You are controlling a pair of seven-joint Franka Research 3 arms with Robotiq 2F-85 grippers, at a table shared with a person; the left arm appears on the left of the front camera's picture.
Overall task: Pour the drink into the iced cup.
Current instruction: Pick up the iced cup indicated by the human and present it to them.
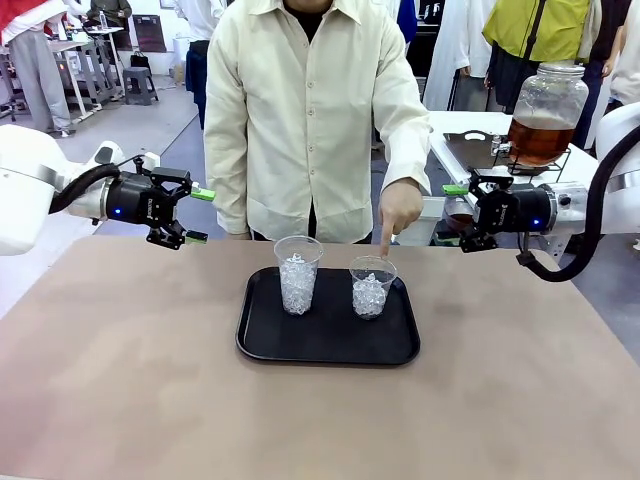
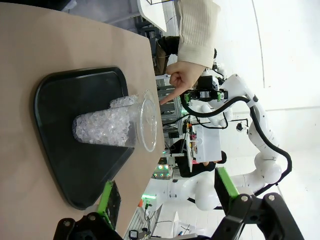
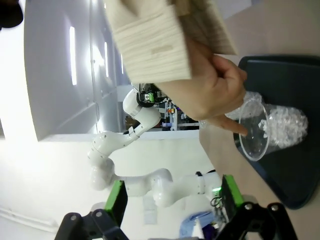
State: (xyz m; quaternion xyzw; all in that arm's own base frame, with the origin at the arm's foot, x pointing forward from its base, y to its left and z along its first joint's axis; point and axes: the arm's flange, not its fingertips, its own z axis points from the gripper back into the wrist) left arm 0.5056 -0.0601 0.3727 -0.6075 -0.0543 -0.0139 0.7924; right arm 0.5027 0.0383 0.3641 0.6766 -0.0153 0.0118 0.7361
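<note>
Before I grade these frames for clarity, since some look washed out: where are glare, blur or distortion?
Front view: sharp and evenly lit. Left wrist view: rolled sideways, edges bent, background overexposed, iced cup crisp. Right wrist view: sleeve blurred up close, white glare at left.

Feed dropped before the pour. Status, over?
Left gripper, right gripper open, empty, flanking the tray. Drink in jar, back right. Taller cup, shorter cup iced, on tray. Person's hand pointing at shorter cup.
</note>
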